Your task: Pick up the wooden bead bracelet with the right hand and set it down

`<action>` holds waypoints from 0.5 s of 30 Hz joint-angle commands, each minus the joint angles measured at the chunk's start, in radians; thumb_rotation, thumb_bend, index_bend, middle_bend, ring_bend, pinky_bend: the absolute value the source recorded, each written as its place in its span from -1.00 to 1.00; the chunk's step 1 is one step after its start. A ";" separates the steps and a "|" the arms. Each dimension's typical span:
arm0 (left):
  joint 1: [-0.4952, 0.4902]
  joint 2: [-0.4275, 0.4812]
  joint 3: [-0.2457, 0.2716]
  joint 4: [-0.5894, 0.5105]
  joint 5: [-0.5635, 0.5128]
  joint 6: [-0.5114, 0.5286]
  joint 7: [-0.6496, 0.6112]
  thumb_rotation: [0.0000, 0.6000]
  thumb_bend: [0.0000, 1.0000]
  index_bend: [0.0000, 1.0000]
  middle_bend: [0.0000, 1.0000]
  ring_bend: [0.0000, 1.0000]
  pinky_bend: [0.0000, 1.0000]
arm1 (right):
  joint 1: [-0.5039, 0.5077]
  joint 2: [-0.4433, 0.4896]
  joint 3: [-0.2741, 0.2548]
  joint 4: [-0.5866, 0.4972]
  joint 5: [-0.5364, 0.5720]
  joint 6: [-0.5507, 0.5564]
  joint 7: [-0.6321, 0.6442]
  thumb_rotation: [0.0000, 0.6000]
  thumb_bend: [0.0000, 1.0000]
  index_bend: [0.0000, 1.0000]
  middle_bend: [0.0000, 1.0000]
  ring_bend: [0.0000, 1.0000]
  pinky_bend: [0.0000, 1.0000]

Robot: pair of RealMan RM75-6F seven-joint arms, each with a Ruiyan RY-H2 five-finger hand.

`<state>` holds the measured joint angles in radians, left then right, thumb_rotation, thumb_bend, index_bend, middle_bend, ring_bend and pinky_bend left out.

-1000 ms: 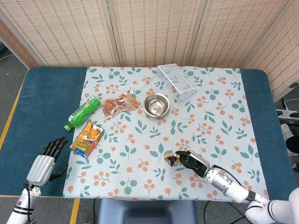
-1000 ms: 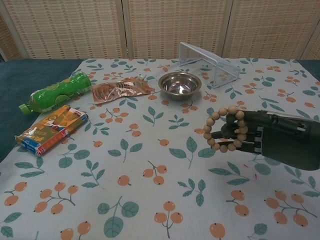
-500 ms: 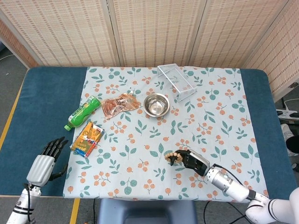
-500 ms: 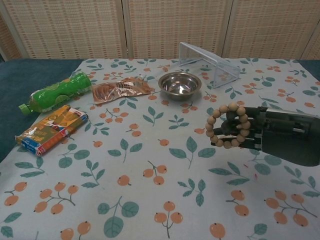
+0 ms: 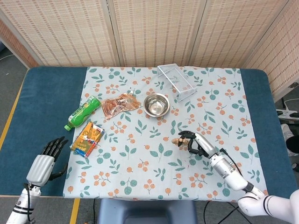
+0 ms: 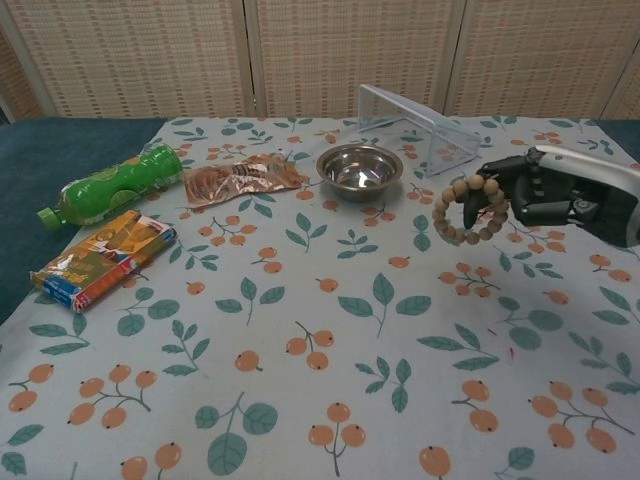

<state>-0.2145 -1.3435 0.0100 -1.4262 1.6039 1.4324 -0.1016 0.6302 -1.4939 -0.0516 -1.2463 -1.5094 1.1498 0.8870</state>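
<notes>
Presently the right hand (image 6: pixel 545 195) holds the wooden bead bracelet (image 6: pixel 471 208) looped over its curled fingers (image 6: pixel 505 180), clear of the worktop (image 5: pixel 42 100), at the right of the floral cloth (image 6: pixel 300 330). In the head view only a few beads show past the fingers; the chest view shows the full ring. The right forearm runs out of the chest frame at the right edge. The left hand (image 5: pixel 44 161) appears in the head view alone, fingers extended and apart, holding nothing, over the blue surface at the near left. On the cloth lie a green bottle (image 6: pixel 110 185), a colourful packet (image 6: pixel 100 258), a crinkled wrapper (image 6: pixel 240 178), a steel bowl (image 6: pixel 359 168) and a clear box (image 6: pixel 415 125) tipped over. A woven screen (image 5: pixel 154 28) closes the far side.
</notes>
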 commanded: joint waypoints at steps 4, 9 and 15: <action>0.000 -0.002 0.001 0.000 0.000 -0.002 0.006 1.00 -0.11 -1.00 -1.00 -1.00 -0.78 | 0.020 -0.087 0.072 0.189 0.077 -0.066 -0.568 1.00 1.00 0.10 -0.01 -0.60 -0.62; 0.001 -0.001 0.001 -0.002 -0.001 0.001 0.006 1.00 -0.11 -1.00 -1.00 -1.00 -0.78 | 0.022 -0.128 0.050 0.243 0.061 -0.109 -0.640 1.00 1.00 0.10 -0.01 -0.60 -0.62; 0.003 0.002 0.001 -0.005 0.003 0.006 0.005 1.00 -0.11 -1.00 -1.00 -1.00 -0.78 | 0.002 -0.140 0.005 0.250 0.023 -0.136 -0.652 1.00 1.00 0.07 -0.01 -0.60 -0.62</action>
<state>-0.2122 -1.3417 0.0113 -1.4307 1.6068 1.4380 -0.0965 0.6388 -1.6339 -0.0358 -0.9943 -1.4770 1.0193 0.2397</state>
